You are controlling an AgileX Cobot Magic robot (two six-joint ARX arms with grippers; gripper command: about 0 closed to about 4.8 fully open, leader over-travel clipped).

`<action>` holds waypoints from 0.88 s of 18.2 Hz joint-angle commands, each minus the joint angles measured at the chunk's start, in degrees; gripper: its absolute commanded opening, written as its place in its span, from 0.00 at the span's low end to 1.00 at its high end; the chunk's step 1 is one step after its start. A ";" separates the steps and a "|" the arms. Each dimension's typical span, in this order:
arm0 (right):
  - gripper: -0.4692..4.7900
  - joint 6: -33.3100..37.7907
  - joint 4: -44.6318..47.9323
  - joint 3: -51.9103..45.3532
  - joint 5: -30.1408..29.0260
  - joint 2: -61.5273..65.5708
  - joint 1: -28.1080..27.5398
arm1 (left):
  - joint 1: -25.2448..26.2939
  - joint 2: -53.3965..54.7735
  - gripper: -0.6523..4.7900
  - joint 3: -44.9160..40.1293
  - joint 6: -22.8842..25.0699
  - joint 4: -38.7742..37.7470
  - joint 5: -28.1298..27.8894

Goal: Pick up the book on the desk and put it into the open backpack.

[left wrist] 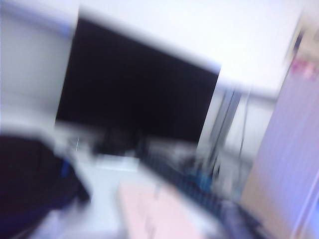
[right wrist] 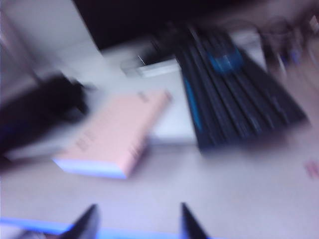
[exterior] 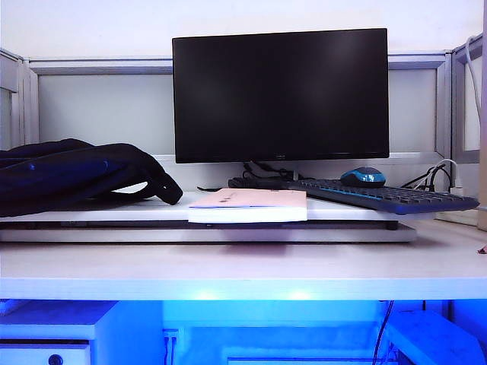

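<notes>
Nearest the exterior camera runs the white counter, with neither arm in sight; on a raised white board lies the book, its page-edge end overhanging the board's front edge, the backpack slumped to its left and a keyboard and mouse to its right before a monitor. Thick with pages, the book looks light but floppy with a smooth cover, so I judge the overhanging edge the best place to pinch it. From the left wrist, badly blurred, the book shows as a pink patch beside the dark backpack; the left claw is out of frame, so its state cannot be told. Only the right wrist shows a claw: the right claw stands parted and empty, near the book but apart from it, above bare counter.
</notes>
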 commanded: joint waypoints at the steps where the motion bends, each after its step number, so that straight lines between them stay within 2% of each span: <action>1: 0.51 0.61 1.73 5.33 -0.79 -0.02 0.04 | 0.02 0.09 1.00 4.52 -0.83 0.74 -1.03; 4: 0.67 4.74 2.80 10.45 -0.59 0.48 0.04 | 0.02 0.15 1.00 8.96 -1.05 0.52 -2.10; 5: 0.73 7.04 4.24 11.89 -0.66 1.46 0.04 | 0.02 0.17 1.00 10.16 -2.45 0.09 -3.98; 7: 0.77 12.15 7.45 14.49 -1.40 4.74 0.04 | 0.02 0.74 1.00 11.74 -6.36 0.00 -6.45; 9: 0.86 16.00 10.08 18.12 -4.50 10.67 0.07 | 0.02 3.02 1.00 13.53 -8.72 0.13 -6.58; 13: 0.93 19.65 11.47 26.58 -11.04 25.86 0.04 | 0.02 13.29 1.00 18.43 -13.77 1.25 -6.84; 15: 0.94 23.30 13.92 28.35 -14.03 31.56 0.09 | 0.02 19.28 1.00 20.28 -18.47 2.73 -6.69; 16: 0.96 27.36 17.62 28.65 -15.80 37.20 0.11 | 0.02 25.81 1.00 21.29 -22.73 5.46 -5.40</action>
